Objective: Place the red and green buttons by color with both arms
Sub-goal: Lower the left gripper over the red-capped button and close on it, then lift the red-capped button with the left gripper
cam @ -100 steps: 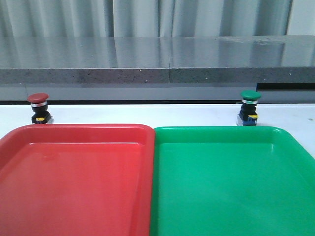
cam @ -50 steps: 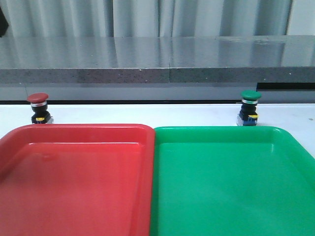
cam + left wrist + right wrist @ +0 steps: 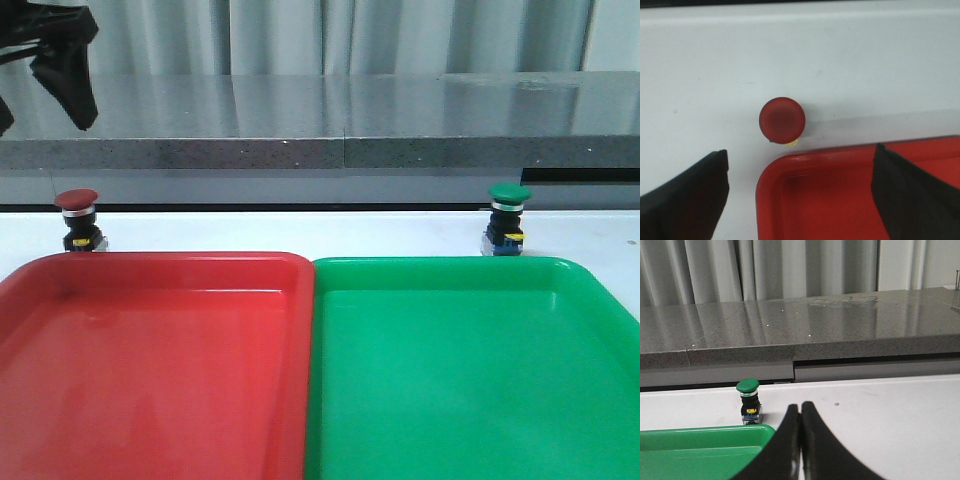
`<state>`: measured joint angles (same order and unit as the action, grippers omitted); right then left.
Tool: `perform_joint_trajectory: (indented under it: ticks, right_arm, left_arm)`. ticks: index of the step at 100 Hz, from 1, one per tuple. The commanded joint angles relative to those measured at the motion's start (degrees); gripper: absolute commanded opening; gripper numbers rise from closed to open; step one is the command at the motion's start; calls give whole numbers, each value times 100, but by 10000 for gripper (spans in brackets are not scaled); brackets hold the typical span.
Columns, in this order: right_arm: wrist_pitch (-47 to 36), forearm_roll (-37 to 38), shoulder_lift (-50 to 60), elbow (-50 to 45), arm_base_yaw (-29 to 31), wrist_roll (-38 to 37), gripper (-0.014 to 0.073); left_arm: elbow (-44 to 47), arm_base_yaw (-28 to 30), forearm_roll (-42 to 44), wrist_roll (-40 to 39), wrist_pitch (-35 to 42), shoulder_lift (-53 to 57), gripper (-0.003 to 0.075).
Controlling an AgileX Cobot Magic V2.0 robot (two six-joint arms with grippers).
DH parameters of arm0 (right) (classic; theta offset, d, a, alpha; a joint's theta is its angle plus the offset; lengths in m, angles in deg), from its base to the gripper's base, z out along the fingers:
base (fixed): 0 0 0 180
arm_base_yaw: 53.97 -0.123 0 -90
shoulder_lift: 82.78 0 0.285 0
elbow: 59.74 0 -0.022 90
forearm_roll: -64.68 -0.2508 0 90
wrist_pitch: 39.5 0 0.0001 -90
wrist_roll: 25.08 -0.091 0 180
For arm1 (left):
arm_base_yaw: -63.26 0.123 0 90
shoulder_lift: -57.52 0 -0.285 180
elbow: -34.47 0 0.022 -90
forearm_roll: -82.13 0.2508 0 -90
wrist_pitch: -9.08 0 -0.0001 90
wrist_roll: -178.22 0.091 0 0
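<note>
**Still outside: both buttons beside their trays**

The red button (image 3: 77, 218) is stood just behind the red tray (image 3: 150, 265), the green button (image 3: 508, 217) behind the green tray (image 3: 450, 265). The left gripper (image 3: 800, 195) is held wide above the red one, apparently for grasping; the right gripper (image 3: 800, 440) is kept closed, empty.

White table, grey ledge, curtain behind.

The table (image 3: 300, 232) is plain white with a few small specks. Behind it runs a speckled grey stone ledge (image 3: 350, 120) with a glossy top and a seam near its middle. Pale pleated curtains (image 3: 300, 35) hang behind, reflected faintly in the ledge.
</note>
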<state>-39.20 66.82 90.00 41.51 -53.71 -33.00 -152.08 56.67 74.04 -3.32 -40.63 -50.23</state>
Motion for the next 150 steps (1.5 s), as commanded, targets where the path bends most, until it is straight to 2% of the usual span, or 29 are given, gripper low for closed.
perform_joint_trajectory:
  ticks: [1, 42, 68, 110, 120, 137, 150]
  right_arm:
    - [-438, 54, 119, 105, 44, 17, -64]
    - [-438, 54, 119, 105, 44, 17, -64]
    - [-438, 54, 119, 105, 44, 17, -64]
    - [-438, 54, 119, 105, 44, 17, -64]
    - [-438, 54, 119, 105, 44, 17, -64]
    - [-438, 54, 119, 105, 44, 17, -64]
    - [-438, 54, 119, 105, 44, 17, -64]
  left_arm:
    - [-399, -18, -21, 13, 20, -23, 563]
    - [-649, 49, 129, -241, 69, -766, 563]
    - [-649, 49, 131, -241, 552, -984, 563]
    - [-671, 49, 131, -241, 814, -1319, 560]
    - [-698, 49, 131, -241, 824, -1319, 497]
    - [-698, 49, 131, -241, 760, -1319, 270]
    - [-698, 49, 125, -241, 748, -1319, 148]
